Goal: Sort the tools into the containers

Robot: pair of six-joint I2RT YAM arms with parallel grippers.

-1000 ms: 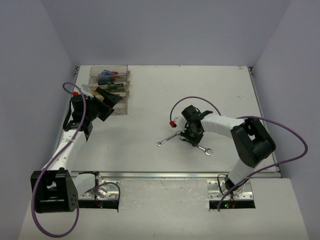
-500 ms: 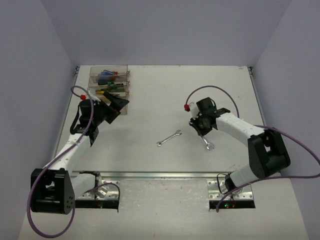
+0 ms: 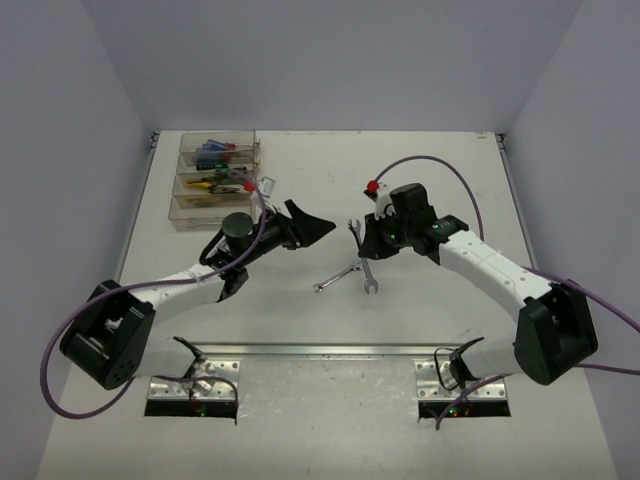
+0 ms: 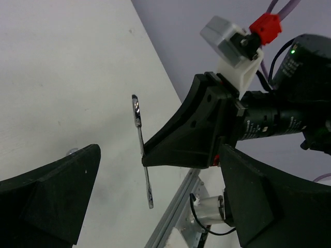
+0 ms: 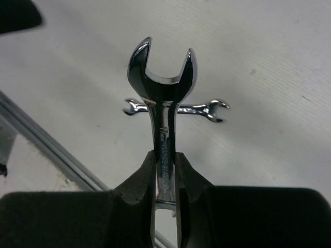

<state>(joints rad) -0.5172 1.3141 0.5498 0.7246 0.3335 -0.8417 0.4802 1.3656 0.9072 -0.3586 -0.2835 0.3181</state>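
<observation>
- Wrench [image 5: 164, 129] up first: pinched mid-shank in the right gripper [image 5: 164, 157], fingers [image 5: 139, 181] squeezed onto the steel, open end poking out past the tips.
- Held clear of the table [image 5: 269, 46], seemingly; gripped at the middle, probably to leave an end free for a second grasp.
- Left the other wrench [image 5: 204, 109] flat beyond the jaws, crosswise behind the held one.
- Had the left gripper [image 3: 312, 226] spread wide and empty, mouth facing the held wrench just ahead; looked like a hand-over.
- Found the containers [image 3: 190, 212] well behind those left jaws, on that arm's side; likely the reason for passing across.
- Had the left arm [image 3: 170, 290] stretched high toward the centre, the right arm [image 3: 490, 265] crooked at the elbow, wrist turned inward.
</observation>
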